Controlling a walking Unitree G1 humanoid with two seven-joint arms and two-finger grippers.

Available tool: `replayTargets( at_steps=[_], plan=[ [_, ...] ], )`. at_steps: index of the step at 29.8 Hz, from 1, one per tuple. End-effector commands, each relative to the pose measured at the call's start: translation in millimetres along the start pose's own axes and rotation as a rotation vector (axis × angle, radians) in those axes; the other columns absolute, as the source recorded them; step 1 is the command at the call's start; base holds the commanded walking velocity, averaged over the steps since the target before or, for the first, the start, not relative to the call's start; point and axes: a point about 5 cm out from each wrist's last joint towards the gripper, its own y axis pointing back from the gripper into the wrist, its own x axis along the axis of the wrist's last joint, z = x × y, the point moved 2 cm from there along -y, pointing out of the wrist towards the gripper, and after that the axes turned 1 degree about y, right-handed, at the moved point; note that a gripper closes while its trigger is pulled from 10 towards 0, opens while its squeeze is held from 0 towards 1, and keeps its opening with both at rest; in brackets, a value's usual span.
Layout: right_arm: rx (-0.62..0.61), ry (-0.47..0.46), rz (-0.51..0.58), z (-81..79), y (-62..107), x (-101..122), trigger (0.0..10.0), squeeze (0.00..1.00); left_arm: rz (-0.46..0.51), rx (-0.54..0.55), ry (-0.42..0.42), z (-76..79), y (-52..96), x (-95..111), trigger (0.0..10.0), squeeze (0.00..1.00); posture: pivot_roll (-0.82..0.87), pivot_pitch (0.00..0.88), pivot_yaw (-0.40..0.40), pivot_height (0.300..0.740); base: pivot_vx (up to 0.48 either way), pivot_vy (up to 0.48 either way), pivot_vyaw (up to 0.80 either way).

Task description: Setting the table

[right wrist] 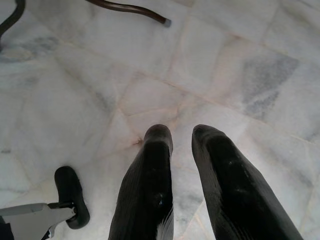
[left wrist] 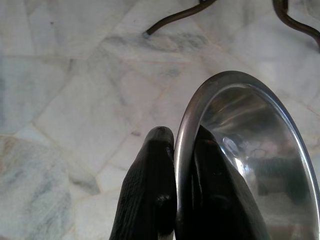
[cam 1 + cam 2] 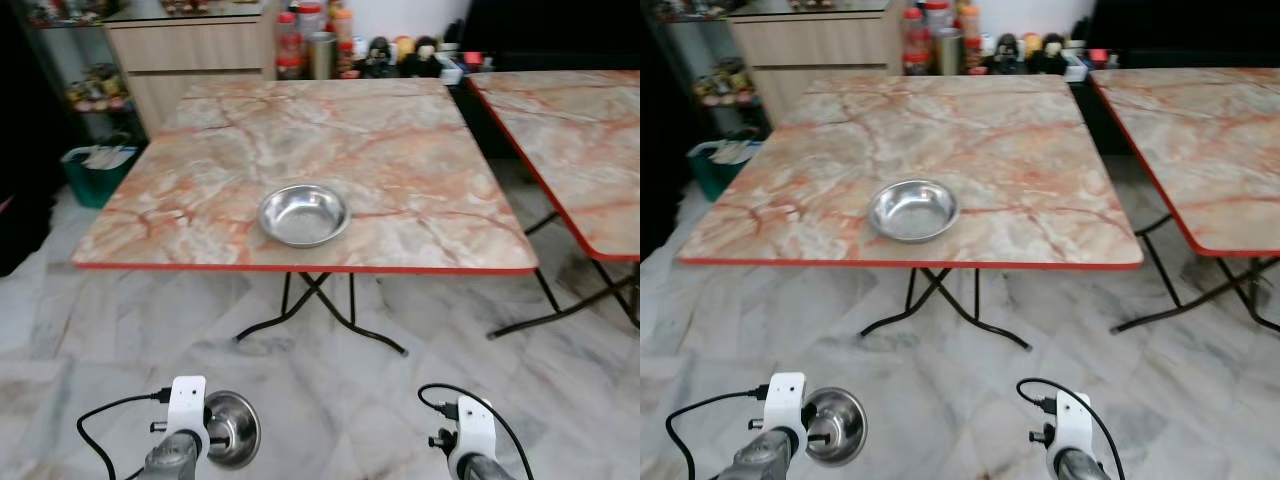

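Left wrist view: left gripper [image 2: 182, 150] fingers [image 2: 150, 190] pinch rim of steel bowl [image 2: 250, 150], carried low over marble floor [image 2: 75, 75], short of table [image 3: 400, 130]. Second bowl [image 3: 303, 214] already near table's front edge. Right gripper [image 1: 182, 137] empty, fingers slightly parted. Step: bringing bowl. Next: step closer, raise, set at free place.

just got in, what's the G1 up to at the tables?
Setting the table. The left gripper is shut on the rim of a steel bowl, held low over the marble floor, short of the table. Another steel bowl already sits near the table's front edge. The right gripper hangs open, holding nothing.
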Motion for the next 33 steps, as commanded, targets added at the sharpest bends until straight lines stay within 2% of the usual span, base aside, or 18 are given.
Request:
replayTargets(
  at_steps=[1,33],
  plan=[
    [-0.002,-0.009,0.002,0.1,-0.3,1.6,10.0,0.00,-0.003,0.017,-0.001,-2.6,0.1,-0.2,10.0,0.00,0.01,0.101,0.016,0.736,0.270,0.000,0.00],
    [0.000,0.007,-0.005,0.5,-0.5,2.3,10.0,0.00,0.001,0.011,-0.015,-1.0,0.2,-0.5,10.0,0.00,0.02,0.105,0.012,0.736,0.284,0.000,0.00]
  ],
)
